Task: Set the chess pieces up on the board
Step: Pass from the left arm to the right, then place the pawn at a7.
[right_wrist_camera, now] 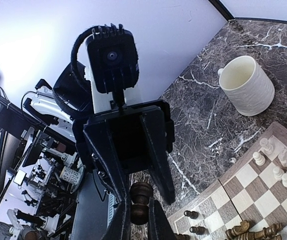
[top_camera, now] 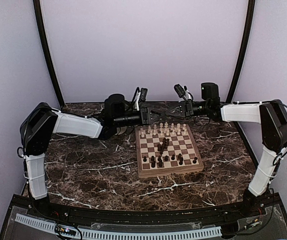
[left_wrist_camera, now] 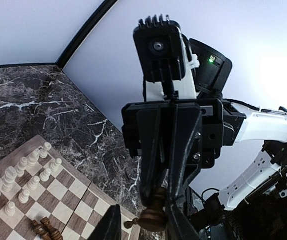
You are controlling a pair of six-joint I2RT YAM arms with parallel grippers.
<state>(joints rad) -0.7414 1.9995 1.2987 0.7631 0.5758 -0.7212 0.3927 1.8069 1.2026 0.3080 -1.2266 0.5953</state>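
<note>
Right wrist view, right tool [right_wrist_camera: 139, 217] clamped on dark piece [right_wrist_camera: 141, 192], left tool [right_wrist_camera: 146, 199] apart around it

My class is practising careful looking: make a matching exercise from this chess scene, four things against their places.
1 mug
2 white pieces
3 toppled dark pieces
4 lifted dark piece

A in the right gripper
B middle of the board
C marble tabletop
D board's far rows

Pairs: 1-C, 2-D, 3-B, 4-A
</note>
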